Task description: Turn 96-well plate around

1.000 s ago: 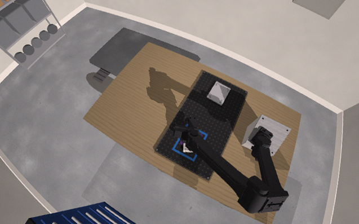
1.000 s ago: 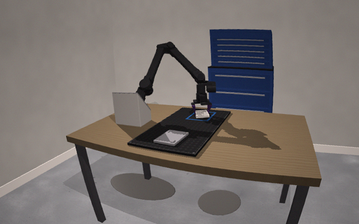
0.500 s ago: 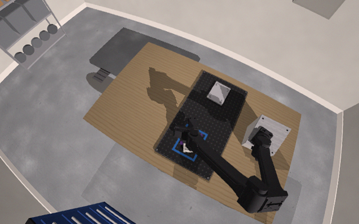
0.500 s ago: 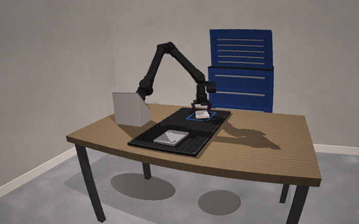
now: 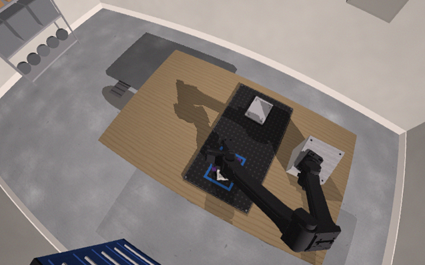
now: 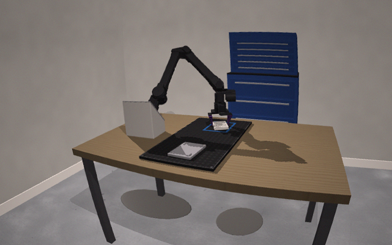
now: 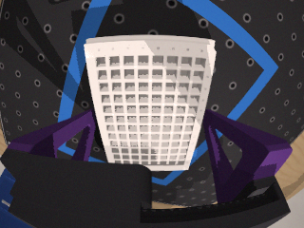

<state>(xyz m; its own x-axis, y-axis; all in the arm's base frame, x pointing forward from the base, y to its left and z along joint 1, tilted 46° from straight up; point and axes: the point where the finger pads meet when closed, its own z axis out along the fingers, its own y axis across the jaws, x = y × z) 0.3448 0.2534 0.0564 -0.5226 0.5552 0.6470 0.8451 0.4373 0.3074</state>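
The white 96-well plate (image 7: 150, 99) (image 6: 219, 126) lies inside the blue taped outline of bench spot B1 on the black deck. It also shows in the exterior view (image 6: 220, 125) and partly under the arm in the top view (image 5: 221, 175). My gripper (image 7: 149, 115) hangs just above the plate, with its purple fingers standing open on either side of the plate's long edges, a small gap on each side. The grey plate nest N1 (image 6: 186, 150) (image 5: 259, 109) stands empty at the other end of the deck. I cannot make out the plate's cut corner.
A grey wedge-shaped block (image 6: 142, 119) carries the arm's base at the table's back. A blue drawer cabinet (image 6: 262, 77) stands behind the table. The black perforated deck (image 6: 198, 141) lies on the wooden table.
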